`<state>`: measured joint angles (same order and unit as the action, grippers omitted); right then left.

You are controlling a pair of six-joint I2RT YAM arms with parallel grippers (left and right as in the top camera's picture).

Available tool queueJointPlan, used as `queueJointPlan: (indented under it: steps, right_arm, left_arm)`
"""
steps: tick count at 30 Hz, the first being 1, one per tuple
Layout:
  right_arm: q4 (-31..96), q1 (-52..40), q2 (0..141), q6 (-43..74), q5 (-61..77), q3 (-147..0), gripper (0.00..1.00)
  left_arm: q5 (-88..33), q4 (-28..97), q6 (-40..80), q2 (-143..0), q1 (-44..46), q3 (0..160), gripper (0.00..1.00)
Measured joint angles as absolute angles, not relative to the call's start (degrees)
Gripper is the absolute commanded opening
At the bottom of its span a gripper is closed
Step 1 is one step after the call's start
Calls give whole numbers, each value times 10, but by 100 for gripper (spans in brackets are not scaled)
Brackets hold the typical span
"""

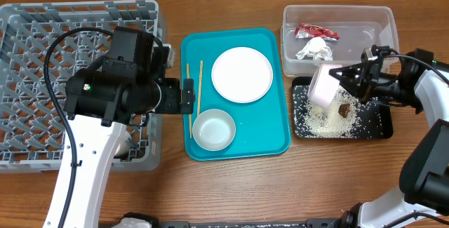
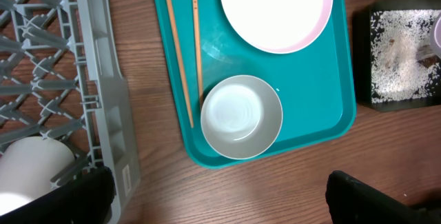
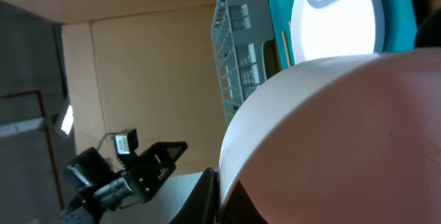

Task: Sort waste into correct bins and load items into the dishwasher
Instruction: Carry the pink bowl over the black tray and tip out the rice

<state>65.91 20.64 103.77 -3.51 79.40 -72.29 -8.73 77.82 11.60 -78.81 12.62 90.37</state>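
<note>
The white cup (image 3: pixel 331 127), clamped tilted in the jaws of my right gripper (image 1: pixel 347 79) above the black tray (image 1: pixel 375 128), could scatter rice (image 1: pixel 323 119) onto the tabletop (image 1: pixel 337 179); left gripper (image 2: pixel 220 200) jaws wide, empty.

- No word, brand or number could be read in any view.
- The red snack wrapper (image 1: pixel 316 31) carried white print, too small and creased to make out.
- The right chopstick (image 2: pixel 196 17) bore tiny dark marks near its upper end, too fine to read.
- The dish rack (image 2: pixel 103 79) had a small moulded patch (image 2: pixel 127 177) low on its outer wall, which was blurred, so any lettering on it was illegible.
</note>
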Motion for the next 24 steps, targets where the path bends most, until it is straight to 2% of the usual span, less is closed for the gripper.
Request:
queueJointPlan:
  steps: [4, 7, 11, 20, 24]
  right_arm:
    - [700, 206, 1043, -57, 808, -722, 4]
    - [686, 207, 1048, -51, 794, -723, 4]
    - [760, 209, 1057, -106, 815, -722, 4]
    - [744, 210, 1059, -137, 784, -722, 4]
    - [839, 208, 1059, -162, 760, -730, 4]
  left_arm:
    - [-87, 780, 116, -788, 126, 904, 100]
    - [-87, 780, 116, -788, 126, 904, 100]
    - [-87, 780, 116, -788, 126, 904, 100]
    - [-87, 780, 116, -788, 126, 904, 100]
    - [-87, 780, 116, -788, 126, 904, 100]
